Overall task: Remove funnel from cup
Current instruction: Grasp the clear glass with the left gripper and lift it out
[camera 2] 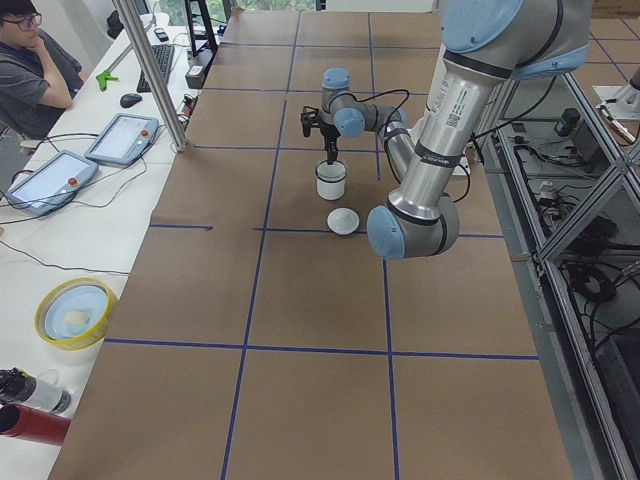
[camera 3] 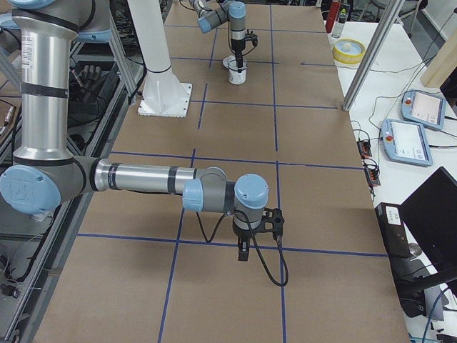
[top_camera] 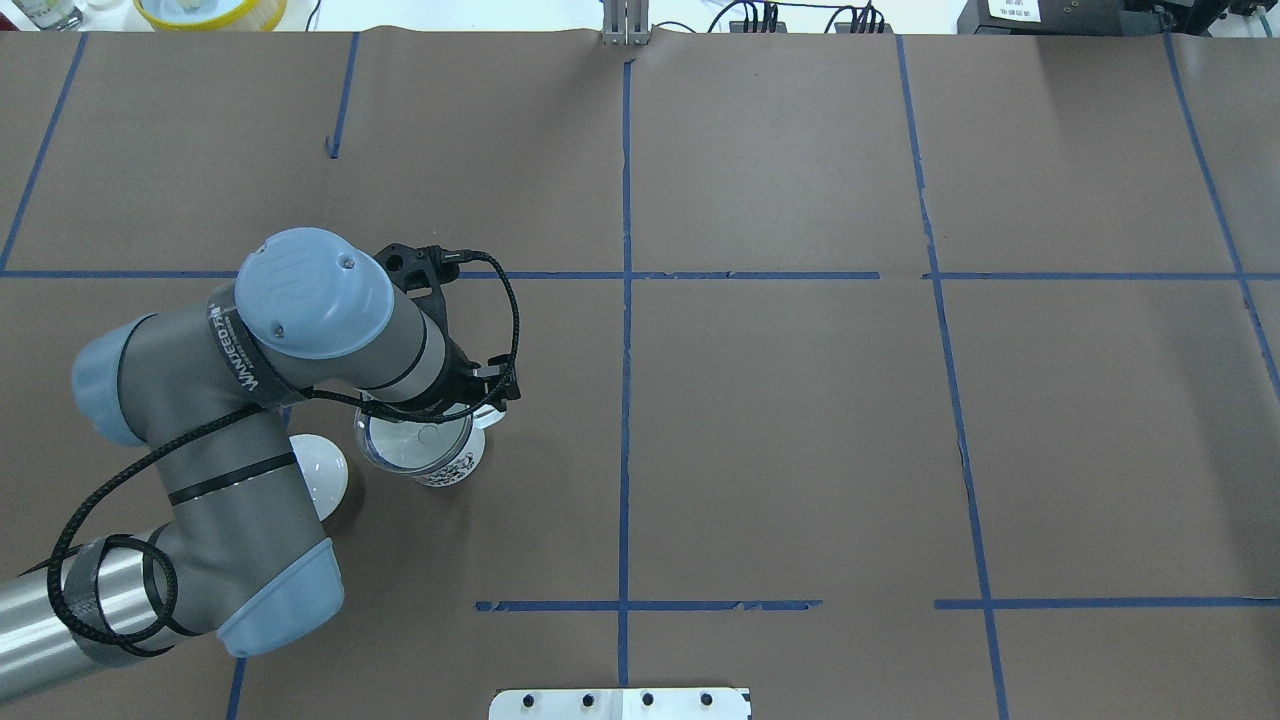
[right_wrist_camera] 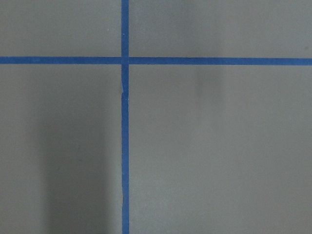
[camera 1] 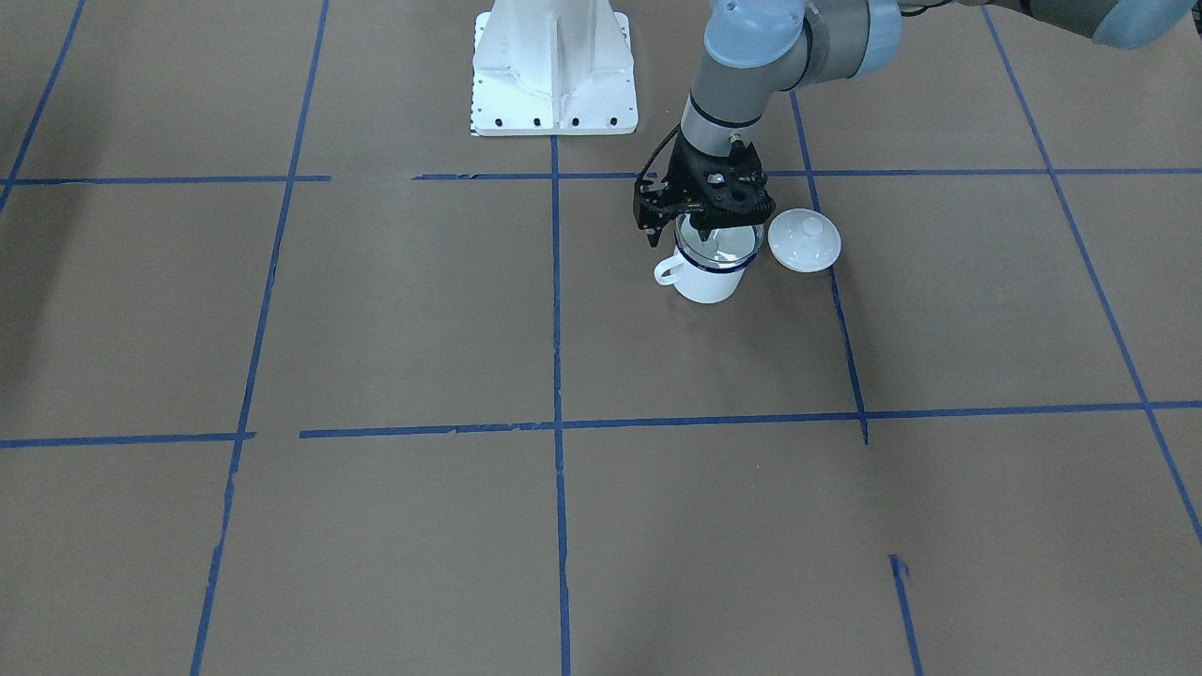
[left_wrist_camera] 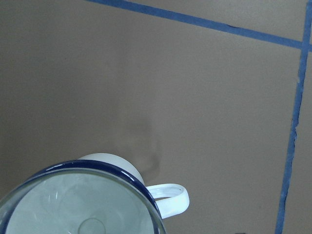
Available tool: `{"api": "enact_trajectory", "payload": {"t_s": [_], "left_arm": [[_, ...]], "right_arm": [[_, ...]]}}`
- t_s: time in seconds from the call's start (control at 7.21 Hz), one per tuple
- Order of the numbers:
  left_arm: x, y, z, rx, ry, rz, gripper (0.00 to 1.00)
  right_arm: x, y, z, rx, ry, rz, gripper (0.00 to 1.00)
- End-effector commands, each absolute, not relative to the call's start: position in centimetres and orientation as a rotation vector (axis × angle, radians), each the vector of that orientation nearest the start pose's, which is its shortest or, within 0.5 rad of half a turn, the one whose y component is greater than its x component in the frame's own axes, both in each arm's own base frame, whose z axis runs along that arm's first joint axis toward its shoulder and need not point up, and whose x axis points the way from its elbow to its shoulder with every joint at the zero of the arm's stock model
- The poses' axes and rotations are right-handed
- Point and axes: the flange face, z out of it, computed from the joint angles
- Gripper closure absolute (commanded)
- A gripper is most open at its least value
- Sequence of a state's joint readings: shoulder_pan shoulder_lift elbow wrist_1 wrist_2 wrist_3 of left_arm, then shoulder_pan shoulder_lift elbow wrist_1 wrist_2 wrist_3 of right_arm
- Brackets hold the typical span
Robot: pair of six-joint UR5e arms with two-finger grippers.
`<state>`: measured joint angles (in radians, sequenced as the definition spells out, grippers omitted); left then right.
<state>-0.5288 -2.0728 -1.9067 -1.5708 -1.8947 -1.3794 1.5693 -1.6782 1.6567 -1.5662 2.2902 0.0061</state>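
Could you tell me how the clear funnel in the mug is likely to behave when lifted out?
The funnel looks like thin clear plastic, so probably light and fairly stiff. Its smooth wall may be slippery. It merely rests in the cup, so should likely lift free.

There is one white enamel cup [camera 1: 702, 282], with one clear funnel [camera 1: 723, 242] in its mouth and one white knobbed lid [camera 1: 805, 240] just beside it. Two robot arms show: the left arm [top_camera: 300, 330] above the cup, the right arm [camera 3: 143, 177] well apart from it.
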Motion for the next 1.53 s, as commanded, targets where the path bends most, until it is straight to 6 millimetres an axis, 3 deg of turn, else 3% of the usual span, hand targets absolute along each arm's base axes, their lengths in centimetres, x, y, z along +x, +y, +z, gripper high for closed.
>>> {"api": "enact_trajectory", "payload": {"t_s": [0.0,0.42,0.69,0.83,0.97,1.25,1.39], "left_arm": [[46.5,-38.9,22.8,0.016,0.860,-0.145,1.00],[44.8,-38.8,21.0,0.037,0.898,-0.147,1.00],[39.0,-40.4,17.9,0.071,0.900,-0.219,1.00],[36.2,-40.0,15.3,0.088,0.912,-0.245,1.00],[34.6,-41.0,14.8,0.078,0.930,-0.350,1.00],[35.1,-44.3,14.4,0.150,1.100,-0.711,1.00],[37.1,-47.1,15.8,0.163,1.183,-0.893,1.00]], "right_arm": [[6.7,-44.5,67.0,-0.019,-0.719,0.010,0.00],[6.7,-44.5,67.0,-0.019,-0.719,0.010,0.00],[6.7,-44.5,67.0,-0.019,-0.719,0.010,0.00],[6.7,-44.5,67.0,-0.019,-0.719,0.010,0.00],[6.7,-44.5,67.0,-0.019,-0.719,0.010,0.00],[6.7,-44.5,67.0,-0.019,-0.719,0.010,0.00],[6.7,-44.5,67.0,-0.019,-0.719,0.010,0.00]]}}
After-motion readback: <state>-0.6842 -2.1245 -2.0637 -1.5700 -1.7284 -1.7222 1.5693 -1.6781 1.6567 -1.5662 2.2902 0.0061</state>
